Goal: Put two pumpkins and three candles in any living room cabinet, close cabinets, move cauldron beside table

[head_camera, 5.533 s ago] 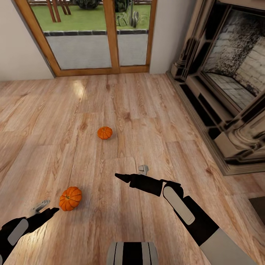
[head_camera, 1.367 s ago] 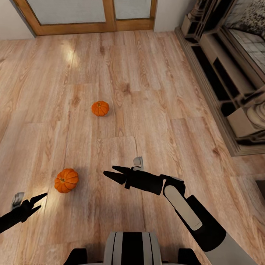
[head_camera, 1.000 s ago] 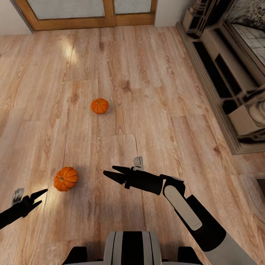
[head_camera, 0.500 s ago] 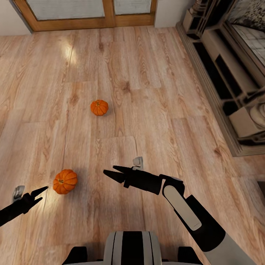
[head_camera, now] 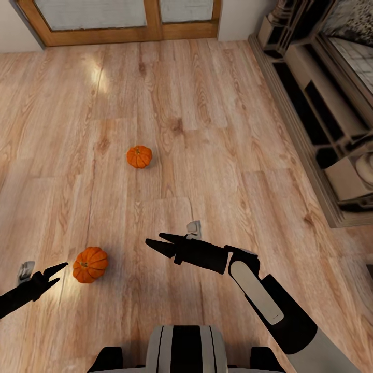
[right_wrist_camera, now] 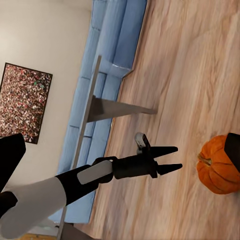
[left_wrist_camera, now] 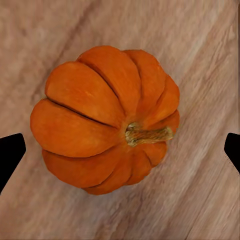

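Early in the task; left gripper (head_camera: 54,273) open, empty, just short of the near pumpkin (head_camera: 90,264) on the floor (head_camera: 207,129); far pumpkin (head_camera: 139,156) well beyond; right gripper (head_camera: 155,242) open, idle; nothing stowed yet.

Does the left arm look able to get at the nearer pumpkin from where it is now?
Probably yes. The left gripper is open beside the nearer pumpkin, and in the left wrist view that pumpkin sits between the fingertips on bare floor, with nothing between them.
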Controlling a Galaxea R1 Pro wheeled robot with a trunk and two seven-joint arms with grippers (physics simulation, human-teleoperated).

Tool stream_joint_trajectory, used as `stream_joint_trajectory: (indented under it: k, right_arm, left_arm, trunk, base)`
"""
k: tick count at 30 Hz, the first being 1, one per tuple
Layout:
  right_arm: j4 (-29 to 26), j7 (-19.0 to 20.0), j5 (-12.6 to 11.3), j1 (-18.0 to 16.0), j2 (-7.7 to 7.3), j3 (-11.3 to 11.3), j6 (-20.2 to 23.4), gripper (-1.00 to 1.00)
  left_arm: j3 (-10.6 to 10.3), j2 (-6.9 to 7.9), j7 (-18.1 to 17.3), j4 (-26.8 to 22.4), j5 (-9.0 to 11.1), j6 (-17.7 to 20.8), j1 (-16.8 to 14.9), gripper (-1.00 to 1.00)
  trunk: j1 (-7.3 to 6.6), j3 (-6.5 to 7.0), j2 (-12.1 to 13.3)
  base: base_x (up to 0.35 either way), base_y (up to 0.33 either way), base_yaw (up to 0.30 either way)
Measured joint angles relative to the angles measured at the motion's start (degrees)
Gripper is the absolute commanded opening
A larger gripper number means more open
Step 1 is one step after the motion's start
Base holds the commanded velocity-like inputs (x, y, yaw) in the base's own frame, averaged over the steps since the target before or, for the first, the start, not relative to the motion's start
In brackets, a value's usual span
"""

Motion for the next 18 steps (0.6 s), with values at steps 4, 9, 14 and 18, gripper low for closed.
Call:
stream_joint_trajectory:
  k: [4,9,14,18]
  right_arm:
    - [0.0,0.0,0.0,0.0,0.0,0.0,0.0,1.0]
    - [0.0,0.0,0.0,0.0,0.0,0.0,0.0,1.0]
    - [0.0,-0.01,0.0,0.01,0.0,0.0,0.0,1.0]
    - [0.01,-0.01,0.0,0.0,0.0,0.0,0.01,1.0]
  left_arm:
    - [0.0,0.0,0.16,0.06,-0.03,-0.03,0.0,1.0]
    - [0.0,0.0,0.42,0.15,-0.01,-0.06,0.0,1.0]
    - [-0.01,0.0,0.51,0.22,-0.01,-0.07,0.0,1.0]
    - [0.01,0.0,0.53,0.2,-0.01,-0.07,0.0,1.0]
  trunk:
    - [0.01,0.0,0.0]
    - [0.01,0.0,0.0]
    - [0.01,0.0,0.0]
    - [0.01,0.0,0.0]
  base:
    - [0.037,0.013,0.0]
    - [0.08,0.046,0.0]
    - [0.014,-0.003,0.0]
    - [0.002,-0.023,0.0]
